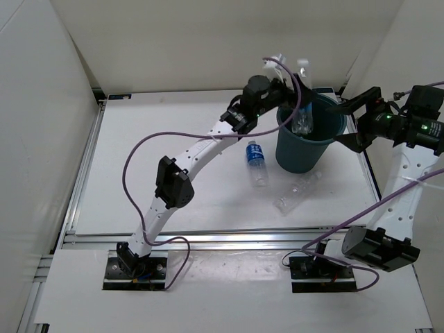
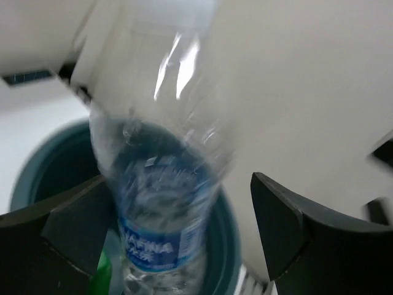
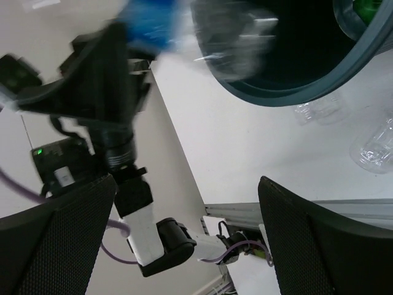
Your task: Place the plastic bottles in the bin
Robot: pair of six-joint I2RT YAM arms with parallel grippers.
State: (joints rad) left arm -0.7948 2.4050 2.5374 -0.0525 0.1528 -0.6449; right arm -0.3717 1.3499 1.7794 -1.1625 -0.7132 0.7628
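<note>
hovering above the teal bin (image 1: 295, 156), left gripper (image 2: 178, 215) jaws wide, blue-label bottle (image 2: 163, 203) between them, right gripper (image 3: 187, 209) jaws wide

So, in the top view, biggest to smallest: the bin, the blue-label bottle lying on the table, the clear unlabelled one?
1. bin, by far.
2-3. blue-label bottle and unlabelled bottle look about equal; I can't rank them.

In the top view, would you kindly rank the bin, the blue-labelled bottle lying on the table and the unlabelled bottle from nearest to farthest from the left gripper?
1. bin, directly under the left gripper.
2. blue-labelled bottle, lying on the table left of the bin.
3. unlabelled bottle, lying in front of the bin, lowest in view.
</note>
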